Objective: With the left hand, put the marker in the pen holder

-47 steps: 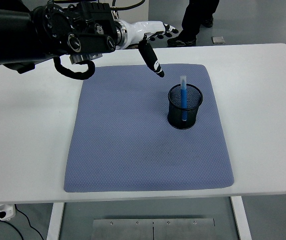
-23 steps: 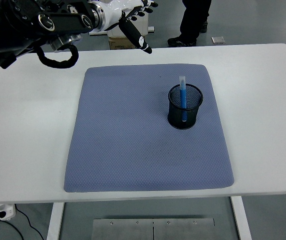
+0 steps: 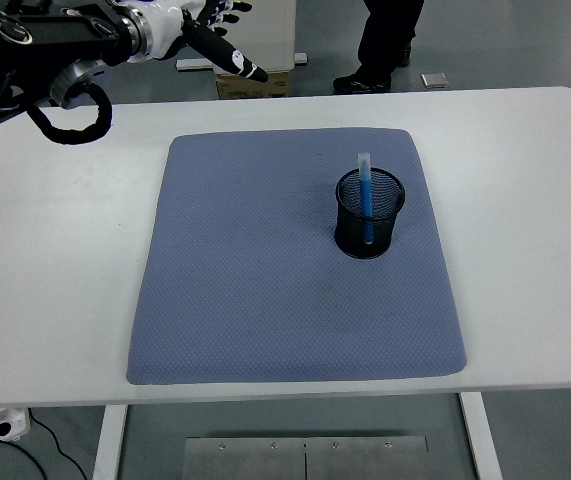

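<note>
A black mesh pen holder (image 3: 370,214) stands upright on the right half of a blue-grey mat (image 3: 255,270). A blue pen (image 3: 365,195) sticks out of it. My left hand (image 3: 193,18) is at the top left of the picture, beyond the table's far edge and well away from the holder. Its fingers are open and hold nothing; one slants down to the right with its tip over the far edge. The right arm is out of the picture.
The mat lies in the middle of the white table (image 3: 55,260). A person's legs (image 3: 393,40) stand behind the table at the top. On the floor behind are a cardboard box (image 3: 255,83) and a small flat object (image 3: 435,79).
My left arm has drawn back up and to the left, away from the holder, from over the mat's far edge to past the table's far edge. The holder and pen have not moved.
</note>
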